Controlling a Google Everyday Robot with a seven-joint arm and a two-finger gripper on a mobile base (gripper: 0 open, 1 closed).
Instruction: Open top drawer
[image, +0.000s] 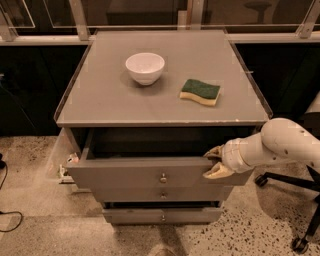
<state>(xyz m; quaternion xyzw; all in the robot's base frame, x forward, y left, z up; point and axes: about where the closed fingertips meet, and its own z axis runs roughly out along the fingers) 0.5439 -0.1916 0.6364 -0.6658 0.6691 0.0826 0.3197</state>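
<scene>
The top drawer (130, 174) is the widest of three grey drawers under a grey cabinet top. It stands pulled out, with its dark inside showing, and has a small round metal knob (163, 177) in the middle of its flat front. My gripper (215, 162) comes in from the right on a white arm. Its cream fingers (216, 172) sit at the right end of the drawer front, one above its top edge and one in front of it, clamped on that edge.
A white bowl (145, 67) and a green-and-yellow sponge (200, 92) lie on the cabinet top (100, 100). Two narrower drawers (162, 195) sit below. An office chair base (300, 235) stands at the right on speckled floor. A cable (7, 220) lies at the left.
</scene>
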